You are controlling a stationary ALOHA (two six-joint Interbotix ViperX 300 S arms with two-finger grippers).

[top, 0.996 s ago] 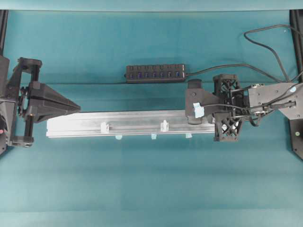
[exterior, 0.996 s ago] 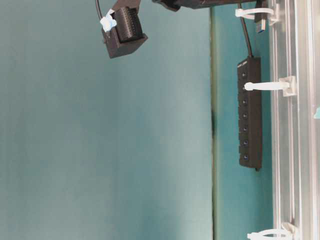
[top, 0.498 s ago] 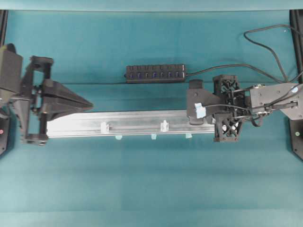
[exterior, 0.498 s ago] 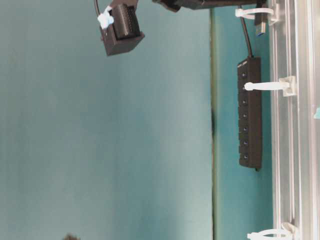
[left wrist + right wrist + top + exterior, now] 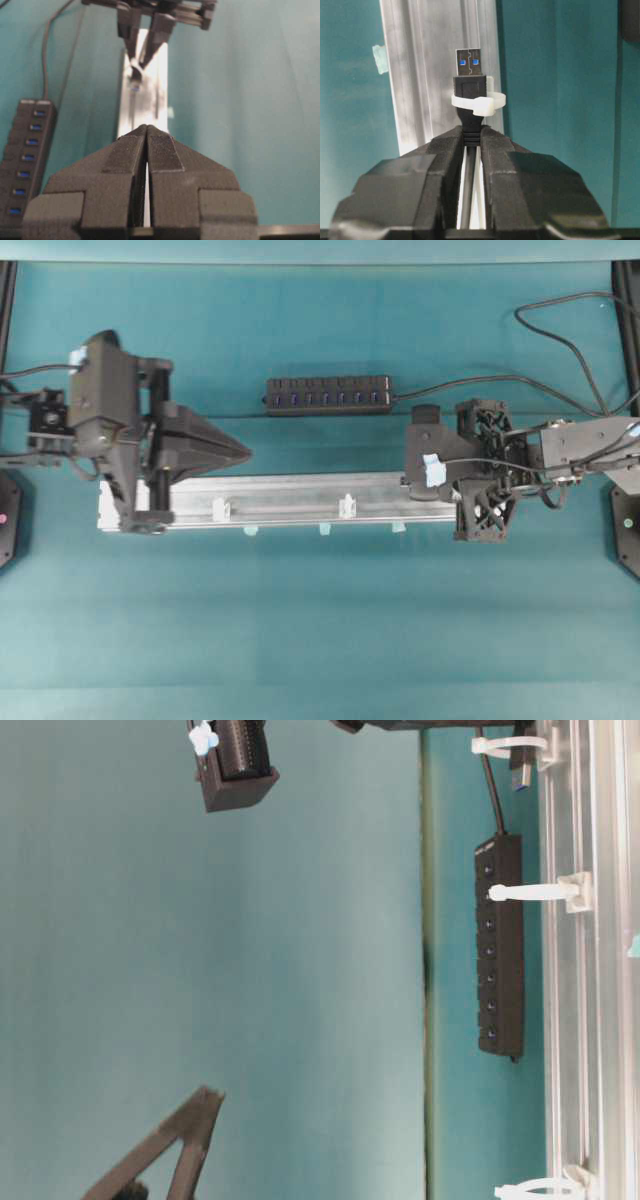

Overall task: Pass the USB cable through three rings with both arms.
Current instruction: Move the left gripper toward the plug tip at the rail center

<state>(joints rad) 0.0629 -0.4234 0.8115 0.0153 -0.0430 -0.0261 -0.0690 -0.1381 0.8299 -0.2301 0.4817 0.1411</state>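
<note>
A translucent white plastic ring [image 5: 478, 104] on the ribbed silver rail [image 5: 430, 70] encircles the black USB cable [image 5: 469, 85] plug. The right hand [image 5: 471, 137], at 6 o'clock, grasps it. The left hand [image 5: 146, 131] is clenched, empty.

Two arms [image 5: 130, 430], three rings [image 5: 347, 505], one rail [image 5: 290, 498], one USB cable [image 5: 469, 82], one hub [image 5: 328, 393].

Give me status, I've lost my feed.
Right gripper shut on USB plug, plug through first ring. Left gripper shut, empty, above rail. Nothing in the way.
</note>
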